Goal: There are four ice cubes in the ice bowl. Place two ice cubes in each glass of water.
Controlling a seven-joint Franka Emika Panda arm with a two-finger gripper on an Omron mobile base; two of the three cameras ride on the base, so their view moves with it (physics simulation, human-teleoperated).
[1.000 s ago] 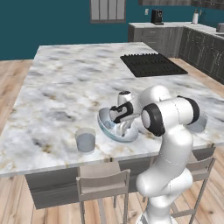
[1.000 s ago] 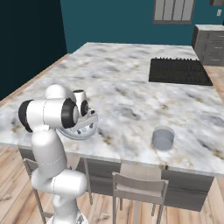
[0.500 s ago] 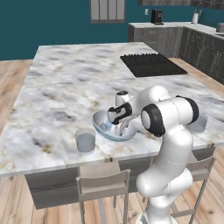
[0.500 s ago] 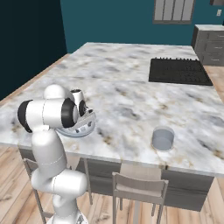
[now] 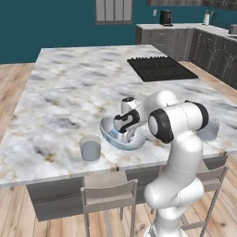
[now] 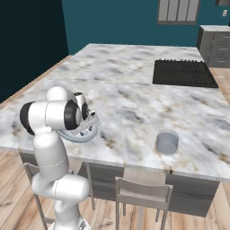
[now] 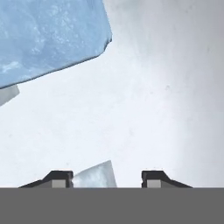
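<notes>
The task looks barely begun: the gripper (image 5: 126, 137) is down inside the ice bowl (image 5: 109, 131), and in the hand view a small ice cube (image 7: 95, 176) sits between the finger tips (image 7: 57, 178), jaws part-way apart with a gap on one side, so I cannot tell whether it is gripped yet. No cube can be made out in either tumbler: one glass of water (image 5: 90, 148) stands just beside the bowl, the other glass of water (image 6: 167, 142) well apart from it. Only the hand view resolves cubes, including a large pale-blue ice cube (image 7: 48, 37) close up; the base views give the layout.

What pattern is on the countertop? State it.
The countertop is white-and-grey veined marble with brownish patches; the left base view shows it best.
</notes>
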